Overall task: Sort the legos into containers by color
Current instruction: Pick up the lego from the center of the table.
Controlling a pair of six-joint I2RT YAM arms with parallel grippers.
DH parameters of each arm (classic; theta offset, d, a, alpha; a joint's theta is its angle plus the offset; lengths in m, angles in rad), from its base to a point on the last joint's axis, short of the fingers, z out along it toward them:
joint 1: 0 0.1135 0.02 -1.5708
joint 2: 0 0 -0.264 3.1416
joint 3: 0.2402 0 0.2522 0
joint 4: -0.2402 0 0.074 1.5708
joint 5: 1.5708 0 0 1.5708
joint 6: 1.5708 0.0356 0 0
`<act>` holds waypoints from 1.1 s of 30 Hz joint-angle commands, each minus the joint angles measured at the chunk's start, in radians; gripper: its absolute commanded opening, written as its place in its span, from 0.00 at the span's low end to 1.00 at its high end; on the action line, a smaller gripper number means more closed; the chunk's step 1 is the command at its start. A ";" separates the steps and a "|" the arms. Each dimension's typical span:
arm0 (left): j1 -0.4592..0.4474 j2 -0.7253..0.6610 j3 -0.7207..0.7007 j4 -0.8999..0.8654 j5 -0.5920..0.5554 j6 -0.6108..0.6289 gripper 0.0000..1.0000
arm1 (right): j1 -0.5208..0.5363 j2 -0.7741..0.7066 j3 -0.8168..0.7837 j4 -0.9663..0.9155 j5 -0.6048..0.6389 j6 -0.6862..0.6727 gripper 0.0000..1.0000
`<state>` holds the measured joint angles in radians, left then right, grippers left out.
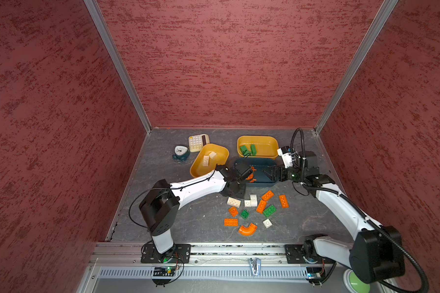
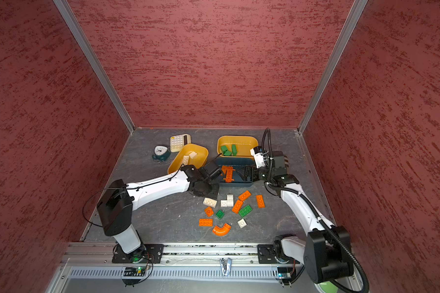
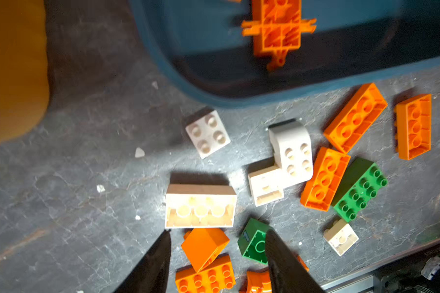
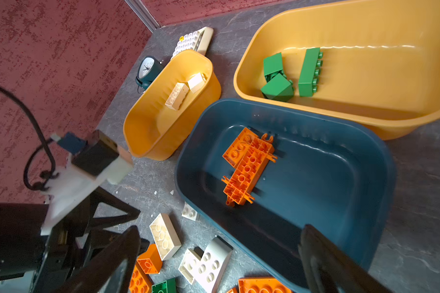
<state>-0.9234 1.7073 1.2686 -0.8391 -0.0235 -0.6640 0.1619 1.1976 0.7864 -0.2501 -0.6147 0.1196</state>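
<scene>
Two dark fingers (image 3: 281, 261) of the left gripper (image 3: 217, 233) fill the foreground of the left wrist view. They stand apart with nothing clamped between them. Beneath the gap, loose legos (image 3: 324, 178) lie on the grey table (image 3: 74, 203). An orange brick (image 3: 205, 244) is directly under the gap, a small green brick (image 3: 252, 244) is partly hidden behind one finger, and a long white brick (image 3: 200, 206) lies just past the fingertips. Further ahead, more white, orange and green bricks are scattered. Beyond them sits the dark teal tray (image 3: 264, 100).

The right gripper (image 4: 221, 228) hovers over the teal tray's near wall, its jaws spread wide and empty. Ahead of it, inside the tray, lie orange pieces (image 4: 247, 167). Past the teal tray are two mustard trays. One mustard tray (image 4: 148, 132) holds two white bricks (image 4: 177, 95). The other mustard tray (image 4: 366, 101) holds three green bricks (image 4: 308, 72). A cream calculator (image 4: 196, 40) and a small clock (image 4: 148, 67) stand behind the tray with white bricks. In a top view, an orange curved elbow (image 1: 247, 229) lies on the table well short of both grippers, toward the arms' bases.
</scene>
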 commanded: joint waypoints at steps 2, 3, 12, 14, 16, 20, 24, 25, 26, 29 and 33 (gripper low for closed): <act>-0.002 -0.070 -0.105 0.074 -0.006 -0.136 0.61 | 0.015 0.006 -0.010 0.042 -0.033 0.000 0.99; -0.002 -0.077 -0.120 0.077 -0.012 -0.144 0.61 | 0.018 0.006 -0.010 0.044 -0.033 0.000 0.99; 0.011 -0.084 -0.214 0.202 -0.007 -0.319 0.63 | 0.029 0.012 -0.016 0.052 -0.027 0.002 0.99; 0.006 -0.086 -0.222 0.207 -0.043 -0.415 0.64 | 0.031 0.012 -0.017 0.057 -0.025 0.002 0.99; -0.001 -0.091 -0.231 0.219 -0.077 -0.502 0.64 | 0.031 0.018 -0.015 0.057 -0.028 0.002 0.99; -0.025 -0.072 -0.203 0.184 -0.139 -0.663 0.66 | 0.031 0.025 -0.010 0.061 -0.031 0.000 0.99; -0.049 -0.013 -0.146 0.067 -0.166 -0.795 0.68 | 0.031 0.026 -0.014 0.062 -0.031 -0.006 0.99; -0.052 -0.007 -0.148 0.075 -0.166 -0.815 0.68 | 0.031 0.026 -0.014 0.063 -0.033 -0.006 0.99; -0.053 -0.002 -0.153 0.099 -0.164 -0.831 0.69 | 0.031 0.028 -0.016 0.067 -0.033 -0.006 0.99; -0.054 0.019 -0.160 0.157 -0.146 -0.855 0.70 | 0.031 0.032 -0.019 0.069 -0.037 -0.006 0.99; -0.057 0.059 -0.144 0.140 -0.133 -0.890 0.70 | 0.031 0.033 -0.025 0.074 -0.043 -0.006 0.99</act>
<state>-0.9771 1.7405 1.1076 -0.6933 -0.1513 -1.4899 0.1883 1.2266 0.7750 -0.2058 -0.6334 0.1272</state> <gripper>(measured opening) 0.699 0.990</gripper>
